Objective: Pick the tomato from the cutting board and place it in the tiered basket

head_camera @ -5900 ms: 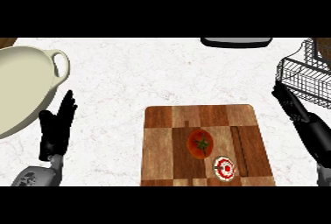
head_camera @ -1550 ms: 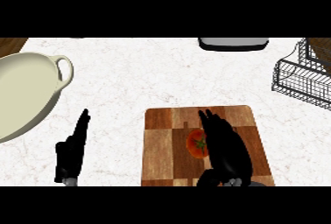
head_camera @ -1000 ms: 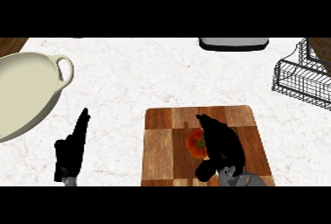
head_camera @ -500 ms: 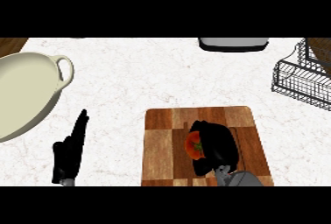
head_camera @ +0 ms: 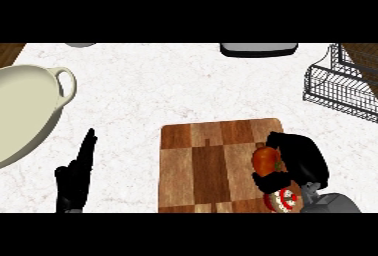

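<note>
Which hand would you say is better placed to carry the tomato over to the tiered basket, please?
The right hand: it is already curled round the tomato on the cutting board, on the tiered basket's side. The left hand rests open on the counter's far left.

Single head view, steeply over counter (head_camera: 177, 85)

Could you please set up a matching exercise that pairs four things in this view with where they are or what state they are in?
Things:
1. tomato
2. left hand
3. tiered basket
4. cream pot

Places or states:
A. at the counter's left edge
B. open, fingers straight, left of the cutting board
C. held by the right hand, over the board's right side
D. wire, at the right edge

Pairs: 1-C, 2-B, 3-D, 4-A
</note>
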`<state>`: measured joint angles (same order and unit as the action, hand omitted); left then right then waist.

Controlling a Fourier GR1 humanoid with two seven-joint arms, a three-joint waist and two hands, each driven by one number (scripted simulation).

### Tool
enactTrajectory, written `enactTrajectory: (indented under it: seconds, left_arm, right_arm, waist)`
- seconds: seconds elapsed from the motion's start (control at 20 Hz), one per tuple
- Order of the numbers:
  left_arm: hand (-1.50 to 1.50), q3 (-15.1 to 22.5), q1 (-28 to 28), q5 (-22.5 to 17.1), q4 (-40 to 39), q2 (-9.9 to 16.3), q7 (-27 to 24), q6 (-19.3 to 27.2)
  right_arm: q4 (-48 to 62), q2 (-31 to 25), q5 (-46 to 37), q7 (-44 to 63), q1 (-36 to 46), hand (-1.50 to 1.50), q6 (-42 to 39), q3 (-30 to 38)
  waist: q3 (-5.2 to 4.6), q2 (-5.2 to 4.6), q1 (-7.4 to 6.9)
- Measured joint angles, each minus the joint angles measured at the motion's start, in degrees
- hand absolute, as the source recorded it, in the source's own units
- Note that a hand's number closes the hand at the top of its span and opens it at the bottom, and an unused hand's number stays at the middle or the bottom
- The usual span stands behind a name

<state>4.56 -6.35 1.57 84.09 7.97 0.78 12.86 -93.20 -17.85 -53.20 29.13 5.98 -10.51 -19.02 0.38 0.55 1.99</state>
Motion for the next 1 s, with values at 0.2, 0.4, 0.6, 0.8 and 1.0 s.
enactTrajectory:
  seconds: [0.2, 0.4, 0.6, 0.8, 1.0]
  left_arm:
    - [0.0, -0.7, -1.7, -0.3, 1.2, 0.0, 0.0, 0.7]
    - [0.0, -0.9, -2.6, -0.1, 1.7, -0.1, -0.2, 1.2]
    - [0.0, -1.3, -3.2, -0.2, 1.7, 0.0, -0.8, 1.0]
    - [0.0, -1.1, -2.6, 0.0, 1.5, 0.0, -0.7, 0.9]
    - [0.0, -0.6, -1.4, 0.4, 1.1, -0.3, -0.2, 0.6]
  right_arm:
    - [2.0, -11.6, 7.4, -8.8, -4.2, 1.5, -0.9, 12.2]
    - [5.1, -19.4, 18.9, -18.4, -5.3, 1.5, -2.8, 26.2]
    - [8.7, -25.7, 31.0, -26.0, -5.5, 1.5, -7.1, 40.0]
    - [12.6, -33.1, 40.4, -32.3, -5.3, 1.5, -11.9, 52.9]
    - [17.6, -41.4, 44.7, -37.9, -5.8, 1.5, -16.9, 62.9]
  waist:
    - [0.18, -0.03, 2.1]
    - [0.19, 0.1, 2.65]
    - [0.08, 0.38, 2.97]
    - [-0.03, 0.34, 2.31]
    - [-0.11, 0.13, 0.91]
